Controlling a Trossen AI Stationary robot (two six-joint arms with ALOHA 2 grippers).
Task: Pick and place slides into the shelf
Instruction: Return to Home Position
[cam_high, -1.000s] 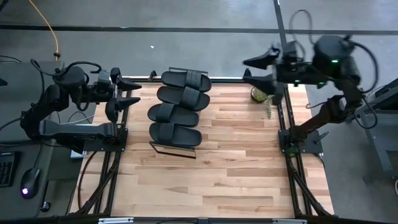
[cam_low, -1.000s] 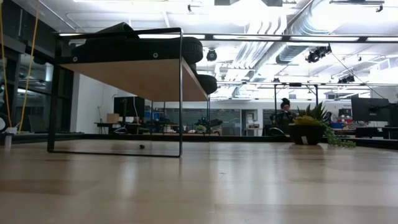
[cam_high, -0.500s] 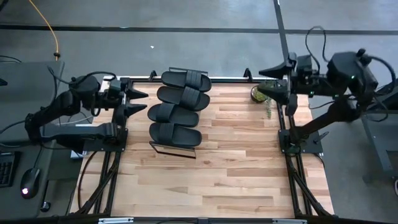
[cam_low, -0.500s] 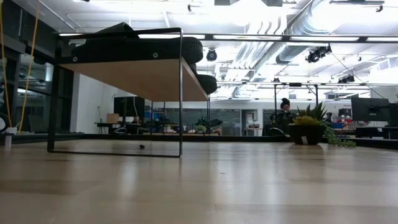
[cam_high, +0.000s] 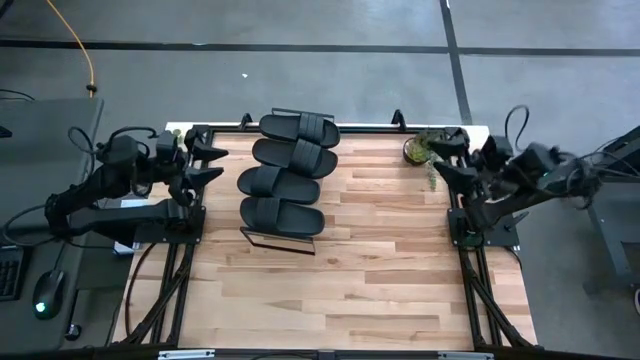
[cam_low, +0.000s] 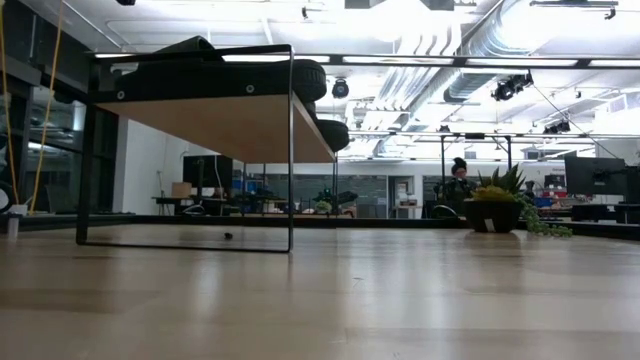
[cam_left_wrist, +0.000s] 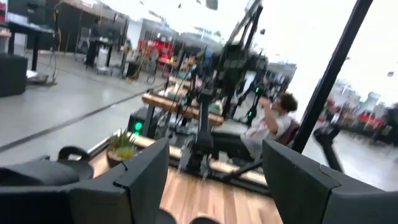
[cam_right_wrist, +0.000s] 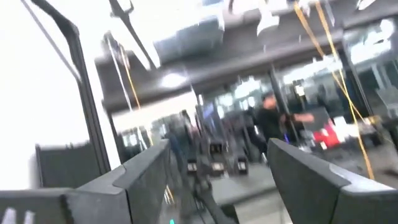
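Four black slides (cam_high: 288, 170) lie side by side in a row on the shelf, soles down, and cover most of its plank; only its thin black frame (cam_high: 280, 243) shows from above. In the low view the shelf's wooden plank (cam_low: 225, 120) stands on that frame, with the slides (cam_low: 215, 68) on top. My left gripper (cam_high: 218, 163) is open at the table's left edge, left of the slides and pointing toward them. My right gripper (cam_high: 440, 157) is open at the right edge, beside the plant. Neither touches anything.
A small potted plant (cam_high: 415, 150) (cam_low: 497, 205) sits at the far right corner, close to my right gripper. The slatted wooden tabletop (cam_high: 330, 290) stretches bare from the shelf to the near edge. A person (cam_low: 458, 180) sits in the room beyond the table.
My right arm has sunk from a raised pose and drawn back toward the table's right edge, so its gripper now sits lower, next to the plant. My left arm has folded down at the left edge and its gripper has levelled out. The slides have not moved.
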